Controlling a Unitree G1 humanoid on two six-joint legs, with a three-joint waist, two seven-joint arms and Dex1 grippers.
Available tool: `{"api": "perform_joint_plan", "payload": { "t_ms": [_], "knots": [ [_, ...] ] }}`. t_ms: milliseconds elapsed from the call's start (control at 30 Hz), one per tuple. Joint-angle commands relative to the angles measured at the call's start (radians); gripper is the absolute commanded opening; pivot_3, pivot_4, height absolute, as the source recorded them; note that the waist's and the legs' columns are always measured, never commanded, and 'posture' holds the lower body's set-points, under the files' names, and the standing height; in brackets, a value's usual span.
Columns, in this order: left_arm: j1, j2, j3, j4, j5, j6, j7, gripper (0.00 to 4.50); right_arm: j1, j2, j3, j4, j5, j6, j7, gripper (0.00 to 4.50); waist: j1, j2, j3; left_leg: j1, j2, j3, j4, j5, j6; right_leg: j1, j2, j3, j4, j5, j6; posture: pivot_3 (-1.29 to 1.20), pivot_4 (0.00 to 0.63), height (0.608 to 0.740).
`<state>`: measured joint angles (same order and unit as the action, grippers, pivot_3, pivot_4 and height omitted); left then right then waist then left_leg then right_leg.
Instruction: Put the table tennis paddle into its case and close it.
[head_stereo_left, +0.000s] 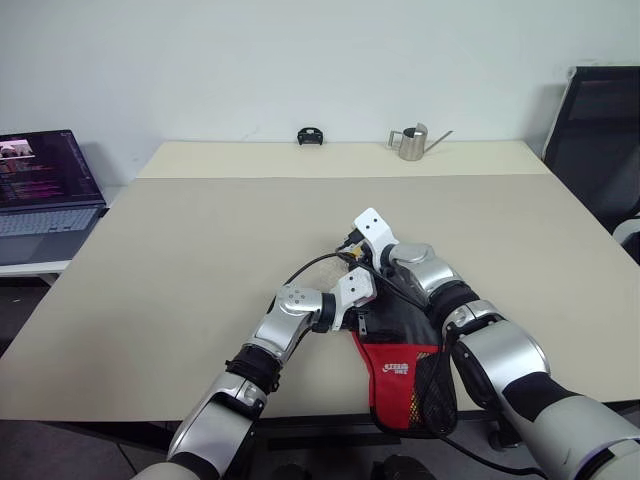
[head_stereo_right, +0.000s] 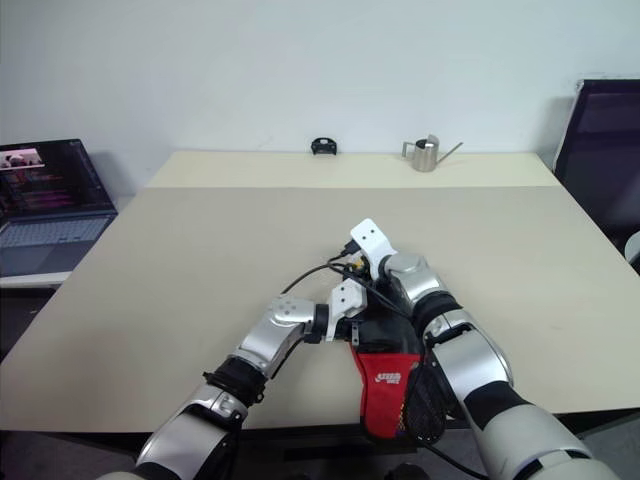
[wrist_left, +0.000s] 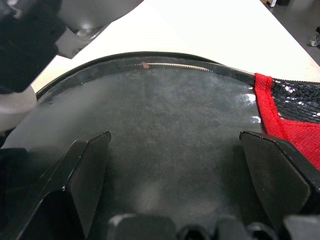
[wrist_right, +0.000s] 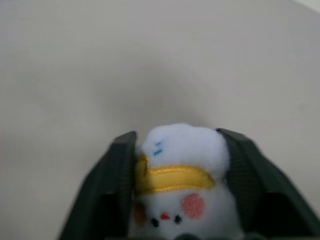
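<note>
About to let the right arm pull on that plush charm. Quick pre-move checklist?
1. Right gripper on the white plush charm: ok, its fingers press both sides.
2. Left gripper bracing the case: not ok, fingers spread over the black face, not clamped.
3. Zipper closed: cannot tell; teeth show along the rim.
4. Paddle inside: cannot tell.
5. Case fully on the table: not ok, red end hangs over the near edge.

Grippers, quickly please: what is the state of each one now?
Left gripper: open, over the case.
Right gripper: closed on a small white plush charm.
</note>
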<state>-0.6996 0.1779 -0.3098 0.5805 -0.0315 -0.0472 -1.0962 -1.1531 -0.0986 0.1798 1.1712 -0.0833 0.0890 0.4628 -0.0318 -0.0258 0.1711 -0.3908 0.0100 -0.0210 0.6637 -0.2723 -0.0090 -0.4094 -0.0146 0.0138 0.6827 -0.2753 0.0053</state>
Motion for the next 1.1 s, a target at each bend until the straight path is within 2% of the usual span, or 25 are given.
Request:
{"api": "perform_joint_plan", "payload": {
  "t_ms": [33, 133, 233, 433, 667, 833, 1100],
  "knots": [
    [0.009, -0.003, -0.019, 0.007, 0.022, -0.008, 0.009, 4.50, -0.032, -0.022, -0.013, -0.017, -0.020, -0.042, -0.022, 1.46, 0.000, 0.000, 0.000, 0.000, 0.000, 0.000, 0.000, 0.000, 0.000, 0.000, 0.000, 0.000, 0.000, 0.000, 0.000, 0.00, 0.150, 0.740],
    [0.003, -0.009, -0.028, 0.026, 0.032, -0.021, 0.010, 4.50, -0.041, -0.046, -0.029, -0.035, -0.023, -0.050, -0.039, 0.61, 0.000, 0.000, 0.000, 0.000, 0.000, 0.000, 0.000, 0.000, 0.000, 0.000, 0.000, 0.000, 0.000, 0.000, 0.000, 0.00, 0.150, 0.740],
    [-0.007, -0.014, -0.037, 0.054, 0.045, -0.041, 0.014, 4.50, -0.048, -0.081, -0.049, -0.065, -0.014, -0.049, -0.056, 0.18, 0.003, 0.000, 0.000, 0.000, 0.000, 0.000, 0.000, 0.000, 0.000, 0.000, 0.000, 0.000, 0.000, 0.000, 0.000, 0.00, 0.150, 0.740],
    [-0.044, -0.022, -0.052, 0.127, 0.066, -0.094, 0.024, 4.50, -0.016, -0.177, -0.103, -0.189, 0.004, -0.002, -0.076, 0.13, 0.006, 0.000, 0.000, -0.001, -0.002, 0.000, 0.001, 0.000, 0.000, 0.000, -0.002, -0.001, 0.000, 0.000, 0.000, 0.00, 0.150, 0.740],
    [-0.069, -0.037, -0.064, 0.190, 0.079, -0.136, 0.020, 4.50, 0.103, -0.286, -0.152, -0.425, 0.021, 0.134, -0.057, 0.13, 0.004, 0.000, 0.000, -0.001, -0.002, 0.000, 0.001, 0.000, 0.000, 0.000, -0.002, 0.000, 0.000, 0.000, 0.001, 0.00, 0.150, 0.740],
    [-0.073, -0.043, -0.064, 0.212, 0.082, -0.149, 0.017, 4.50, 0.203, -0.309, -0.165, -0.591, 0.044, 0.244, -0.050, 0.12, 0.004, 0.001, -0.001, 0.000, -0.002, 0.000, 0.001, 0.000, 0.000, 0.001, -0.002, 0.000, 0.000, 0.001, 0.001, 0.00, 0.150, 0.740],
    [-0.068, -0.040, -0.068, 0.222, 0.090, -0.160, 0.016, 4.50, 0.281, -0.301, -0.152, -0.707, 0.039, 0.328, -0.053, 0.12, 0.005, 0.001, -0.001, 0.001, -0.002, 0.000, 0.001, 0.000, 0.000, 0.003, -0.002, 0.000, -0.001, 0.001, 0.001, 0.00, 0.150, 0.740]
  ]
}}
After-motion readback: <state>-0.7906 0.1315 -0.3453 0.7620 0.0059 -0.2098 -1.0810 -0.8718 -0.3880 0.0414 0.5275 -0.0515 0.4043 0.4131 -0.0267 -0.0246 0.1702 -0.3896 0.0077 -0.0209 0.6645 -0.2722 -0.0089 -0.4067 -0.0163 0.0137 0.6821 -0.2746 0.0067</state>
